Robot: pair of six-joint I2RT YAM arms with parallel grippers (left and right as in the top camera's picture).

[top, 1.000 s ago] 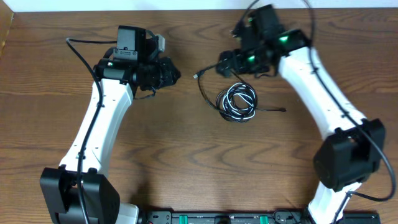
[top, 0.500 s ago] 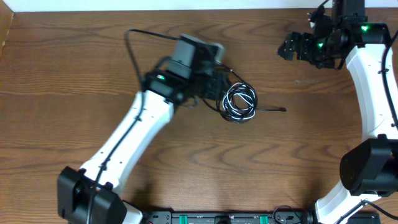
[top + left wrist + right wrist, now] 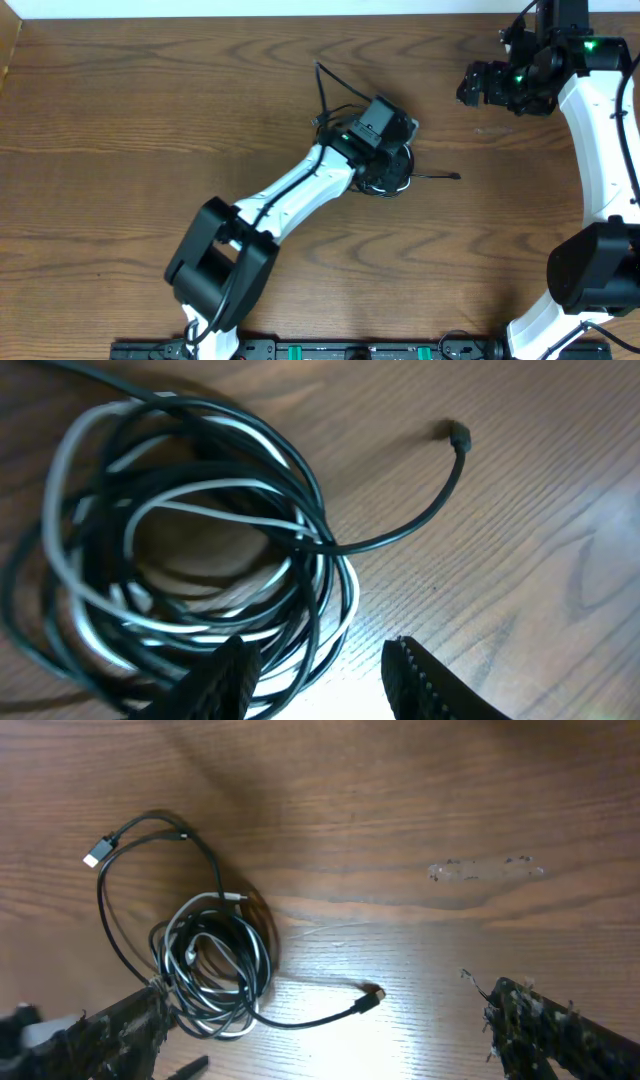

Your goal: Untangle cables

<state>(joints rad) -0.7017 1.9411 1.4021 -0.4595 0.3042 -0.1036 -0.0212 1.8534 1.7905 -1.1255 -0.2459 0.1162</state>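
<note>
Brown wood-grain table (image 3: pixel 120 150) fills every view. From the front edge the left arm (image 3: pixel 290 195) reaches diagonally to the coil (image 3: pixel 180 540), a tight ring of cables: black strands wound together with one white strand. The left gripper (image 3: pixel 315 655) hangs right over the coil's rim with its jaws parted to a moderate gap. One of its fingers (image 3: pixel 235 680) lies over the strands and the other is just outside the ring over bare wood, so the outermost turns run between them. Whether either one touches the cables I cannot tell, and nothing is clamped. Seen from overhead, the arm's wrist covers most of the coil.

A black tail (image 3: pixel 440 490) leaves the coil's right side, curves away and ends in a small plug (image 3: pixel 457 432) lying on the wood near the coil. On the coil's opposite side a looser black loop (image 3: pixel 185 837) stretches out beyond the ring and ends in a pale flat plug (image 3: pixel 92 855).

A faint pale smear (image 3: pixel 485 870) marks the wood to the coil's right, past the tail's end. Farther off, well apart from the coil toward the back edge, the right gripper (image 3: pixel 470 85) hangs above the table with its jaws spread wide, holding nothing.
</note>
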